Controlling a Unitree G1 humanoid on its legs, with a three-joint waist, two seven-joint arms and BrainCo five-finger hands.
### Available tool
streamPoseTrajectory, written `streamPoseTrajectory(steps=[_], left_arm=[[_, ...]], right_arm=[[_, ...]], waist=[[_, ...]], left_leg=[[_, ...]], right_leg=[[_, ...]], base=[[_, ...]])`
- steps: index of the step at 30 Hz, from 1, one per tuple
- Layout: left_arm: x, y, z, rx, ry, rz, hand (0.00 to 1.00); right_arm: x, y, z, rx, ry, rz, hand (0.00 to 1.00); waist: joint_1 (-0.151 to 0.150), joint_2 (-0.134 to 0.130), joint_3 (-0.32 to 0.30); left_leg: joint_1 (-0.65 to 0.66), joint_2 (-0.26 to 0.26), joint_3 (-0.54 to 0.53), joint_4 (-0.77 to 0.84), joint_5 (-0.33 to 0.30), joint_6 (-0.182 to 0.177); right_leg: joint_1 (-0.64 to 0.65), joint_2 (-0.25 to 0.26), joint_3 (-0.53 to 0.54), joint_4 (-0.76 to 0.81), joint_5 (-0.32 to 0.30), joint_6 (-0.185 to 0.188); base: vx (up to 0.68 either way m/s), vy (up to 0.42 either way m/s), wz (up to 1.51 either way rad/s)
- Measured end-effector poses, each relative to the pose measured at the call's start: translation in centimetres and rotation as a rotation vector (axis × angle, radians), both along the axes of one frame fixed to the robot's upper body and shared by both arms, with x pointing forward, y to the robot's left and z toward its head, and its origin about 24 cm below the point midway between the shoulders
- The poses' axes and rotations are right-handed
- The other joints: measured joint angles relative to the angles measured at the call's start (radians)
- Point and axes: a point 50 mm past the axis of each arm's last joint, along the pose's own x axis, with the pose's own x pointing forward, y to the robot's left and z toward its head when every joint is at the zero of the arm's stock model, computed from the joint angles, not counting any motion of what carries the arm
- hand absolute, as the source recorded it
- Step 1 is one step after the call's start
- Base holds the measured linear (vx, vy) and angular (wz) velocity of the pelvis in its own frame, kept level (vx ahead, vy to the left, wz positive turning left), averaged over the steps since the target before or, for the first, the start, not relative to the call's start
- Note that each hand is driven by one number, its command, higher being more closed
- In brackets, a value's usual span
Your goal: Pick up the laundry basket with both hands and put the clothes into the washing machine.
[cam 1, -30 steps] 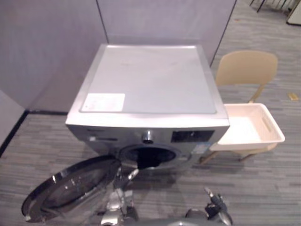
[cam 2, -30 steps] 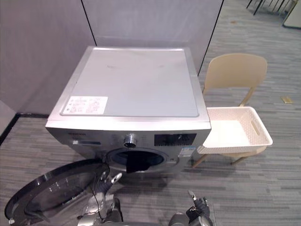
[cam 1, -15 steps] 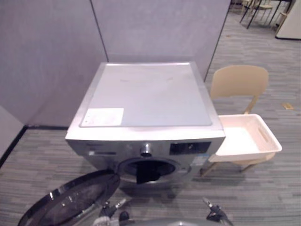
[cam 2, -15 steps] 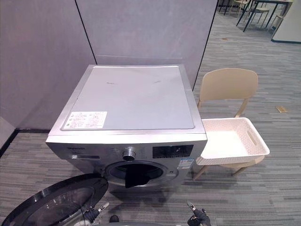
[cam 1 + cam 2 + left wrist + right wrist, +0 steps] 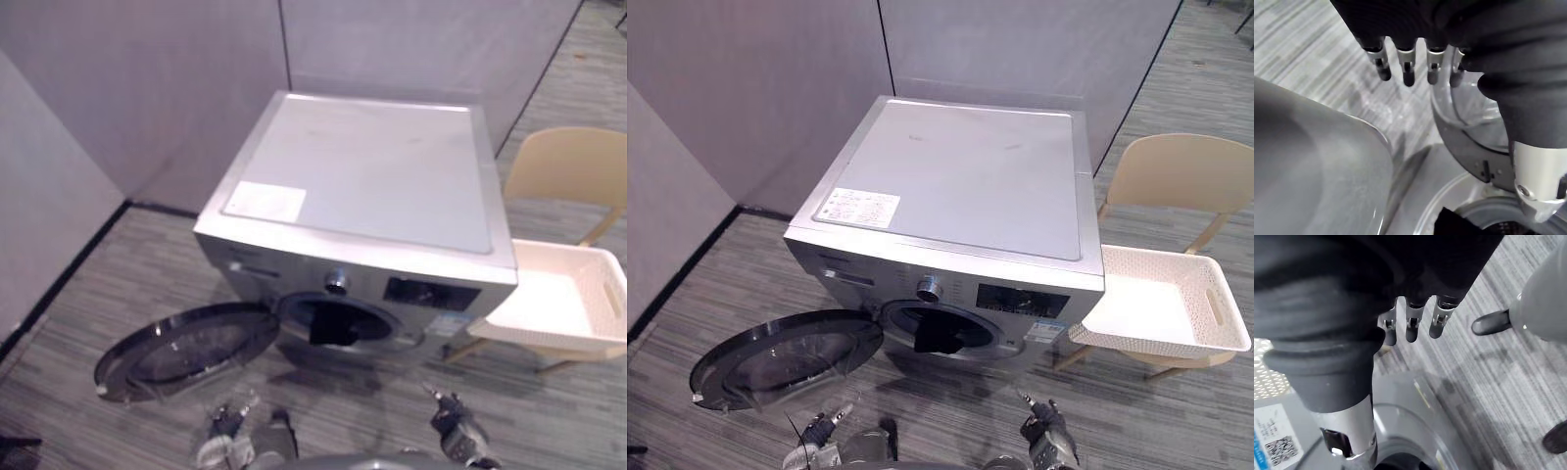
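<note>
Two hands hang spread, empty: left hand [image 5: 816,432], right hand [image 5: 1044,429]. Basket [image 5: 1156,345] on chair [image 5: 1181,171] lies lengthwise sideways, beside washer [image 5: 960,176].

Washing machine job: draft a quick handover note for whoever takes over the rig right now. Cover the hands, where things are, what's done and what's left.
Left hand: open, holding nothing, low in front of the open door.
Right hand: open, empty, low before the washing machine.
Laundry basket: on the beige chair to the machine's right; it looks empty.
Dark cloth: in the drum opening, hanging over its lip.
Done: the basket seems unloaded.
Left: probably push the cloth fully inside; the door is open.
</note>
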Motion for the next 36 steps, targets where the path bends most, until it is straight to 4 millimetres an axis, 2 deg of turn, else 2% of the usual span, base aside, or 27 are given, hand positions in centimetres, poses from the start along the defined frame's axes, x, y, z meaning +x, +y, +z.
streamPoseTrajectory(steps=[1, 2, 3, 4, 5, 8, 9, 10, 12, 16, 21, 22, 25, 27, 28, 32, 36], left_arm=[[0.0, -0.2, 0.0, -0.005, 0.001, -0.003, 0.0], [0.1, -0.2, 0.0, 0.001, 0.002, -0.022, 0.0], [0.6, 0.1, 0.2, 0.014, -0.009, -0.033, 0.0], [1.1, 0.3, 0.3, 0.022, -0.01, -0.05, 0.0], [0.9, 0.2, 0.2, 0.028, -0.006, -0.066, 0.0], [0.7, 0.1, 0.2, 0.05, 0.017, -0.149, 0.0], [0.9, -0.2, 0.2, 0.059, 0.016, -0.199, 0.0], [1.4, -0.9, 0.3, 0.057, 0.001, -0.244, 0.0], [1.9, -1.9, 0.5, 0.05, -0.029, -0.294, 0.0], [2.6, -2.8, 0.8, 0.049, -0.077, -0.356, 0.0], [2.6, -2.5, 0.9, 0.067, -0.083, -0.405, 0.0], [2.6, -2.2, 0.9, 0.077, -0.081, -0.418, 0.0], [2.6, -1.5, 0.9, 0.089, -0.07, -0.436, 0.0], [2.3, -0.9, 0.8, 0.105, -0.042, -0.449, 0.0], [2.2, -0.9, 0.7, 0.106, -0.034, -0.45, 0.0], [1.9, -0.5, 0.3, 0.102, 0.013, -0.422, 0.0], [1.8, 0.0, 0.3, 0.101, 0.02, -0.384, 0.0]], right_arm=[[0.1, -0.3, 0.1, -0.006, -0.007, -0.003, 0.0], [-0.5, -0.1, -0.2, 0.004, 0.015, -0.008, 0.0], [-0.7, 0.3, -0.3, 0.017, 0.019, -0.014, 0.0], [-0.8, 0.5, -0.4, 0.028, 0.021, -0.032, 0.0], [-1.0, 0.5, -0.5, 0.034, 0.028, -0.05, 0.0], [-2.7, 1.5, -1.2, 0.063, 0.073, -0.049, 0.0], [-3.5, 1.6, -1.4, 0.068, 0.095, -0.05, 0.0], [-3.8, 1.7, -1.5, 0.066, 0.103, -0.04, 0.0], [-3.7, 1.5, -1.5, 0.059, 0.103, -0.033, 0.0], [-3.5, 1.9, -1.4, 0.042, 0.111, 0.045, 0.0], [-2.4, 2.5, -1.2, 0.051, 0.088, 0.07, 0.0], [-2.2, 2.9, -1.2, 0.061, 0.081, 0.073, 0.0], [-2.2, 3.3, -1.3, 0.072, 0.078, 0.072, 0.0], [-3.0, 3.3, -1.5, 0.077, 0.094, 0.061, 0.0], [-3.2, 3.2, -1.5, 0.077, 0.1, 0.055, 0.0], [-3.8, 3.1, -1.7, 0.091, 0.104, 0.034, 0.0], [-4.2, 3.2, -1.9, 0.115, 0.135, 0.015, 0.0]], waist=[[-0.005, 0.01, -0.007], [-0.024, -0.012, -0.041], [-0.034, -0.031, -0.036], [-0.034, -0.05, -0.021], [-0.021, -0.047, -0.028], [-0.024, -0.06, -0.034], [-0.024, -0.049, -0.037], [-0.025, -0.045, -0.032], [-0.025, -0.035, -0.037], [-0.023, -0.046, -0.031], [-0.021, -0.069, -0.019], [-0.022, -0.076, -0.015], [-0.029, -0.094, -0.002], [-0.046, -0.11, -0.004], [-0.049, -0.112, -0.006], [-0.051, -0.107, -0.01], [-0.048, -0.116, -0.02]], left_leg=[[-0.005, -0.009, 0.022, -0.024, -0.004, -0.001], [0.063, -0.061, -0.003, -0.256, -0.006, -0.014], [0.085, -0.081, 0.0, -0.337, 0.004, -0.017], [0.084, -0.087, 0.021, -0.333, 0.007, -0.018], [0.106, -0.088, 0.016, -0.379, 0.036, -0.02], [0.216, -0.137, 0.006, -0.584, 0.149, -0.015], [0.265, -0.148, -0.004, -0.674, 0.199, -0.013], [0.275, -0.157, -0.015, -0.697, 0.214, -0.008], [0.276, -0.166, -0.017, -0.697, 0.219, -0.001], [0.271, -0.183, -0.018, -0.697, 0.221, 0.003], [0.272, -0.202, -0.007, -0.697, 0.212, 0.014], [0.274, -0.201, -0.005, -0.697, 0.211, 0.016], [0.288, -0.193, -0.019, -0.697, 0.21, 0.016], [0.292, -0.19, -0.056, -0.697, 0.21, 0.016], [0.294, -0.189, -0.064, -0.697, 0.21, 0.015], [0.302, -0.172, -0.071, -0.697, 0.215, 0.005], [0.283, -0.156, -0.066, -0.697, 0.209, -0.004]], right_leg=[[-0.001, 0.01, 0.006, -0.002, 0.0, 0.002], [-0.035, 0.011, 0.021, -0.041, -0.001, -0.01], [-0.041, -0.008, 0.015, -0.052, 0.012, -0.019], [-0.041, -0.019, 0.001, -0.056, 0.026, -0.023], [-0.053, -0.011, -0.001, -0.059, 0.041, -0.026], [-0.023, -0.022, -0.008, -0.078, 0.053, -0.05], [-0.009, -0.026, -0.019, -0.075, 0.054, -0.048], [-0.001, -0.035, -0.033, -0.072, 0.052, -0.044], [-0.001, -0.046, -0.033, -0.066, 0.051, -0.043], [-0.007, -0.061, -0.013, -0.051, 0.038, -0.018], [-0.03, -0.073, 0.053, -0.021, 0.033, -0.013], [-0.04, -0.07, 0.087, 0.004, 0.018, -0.025], [-0.049, -0.028, 0.199, 0.042, -0.035, -0.054], [-0.055, 0.01, 0.28, 0.071, -0.092, -0.051], [-0.053, 0.016, 0.294, 0.075, -0.097, -0.052], [-0.024, 0.045, 0.317, 0.024, -0.089, -0.048], [0.002, 0.072, 0.318, -0.057, -0.043, -0.036]], base=[[-0.16, 0.124, 0.29], [-0.12, 0.069, 0.56], [-0.11, 0.077, 0.63], [-0.04, 0.05, 0.26], [-0.03, 0.032, 0.14], [-0.05, 0.036, 0.22], [-0.09, 0.004, 0.33], [-0.11, 0.014, 0.29], [-0.11, 0.059, 0.12], [-0.07, 0.059, 0.12], [-0.02, 0.069, -0.03], [0.01, 0.022, -0.03], [0.0, -0.038, 0.15], [0.03, -0.085, 0.44], [0.09, -0.103, 0.33], [0.1, -0.065, -0.03], [0.12, -0.042, -0.05]])
